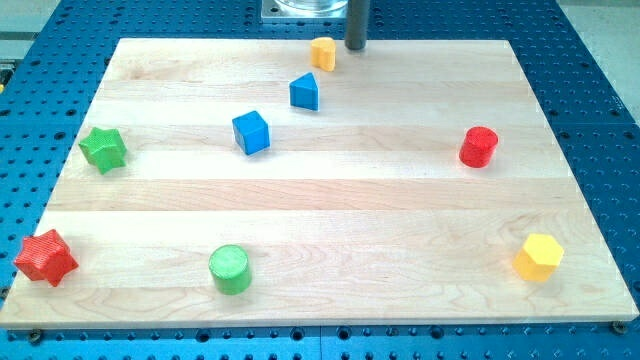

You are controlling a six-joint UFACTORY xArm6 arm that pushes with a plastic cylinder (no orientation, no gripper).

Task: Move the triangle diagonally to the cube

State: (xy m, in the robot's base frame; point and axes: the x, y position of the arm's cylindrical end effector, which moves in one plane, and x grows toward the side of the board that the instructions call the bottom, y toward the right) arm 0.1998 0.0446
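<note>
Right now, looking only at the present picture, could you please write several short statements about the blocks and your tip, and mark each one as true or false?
1. My tip touches the blue triangle. False: my tip is apart from it, near the view's top edge, to the right of the small yellow block.
2. The blue triangle lies up and to the right of the blue cube. True.
3. The red cylinder is on the view's left. False: it is on the right.
4. The green cylinder is near the view's bottom. True.
5. The red star touches the green star. False: they are apart.

Blue triangle [305, 92] near blue cube [251, 132]
</note>
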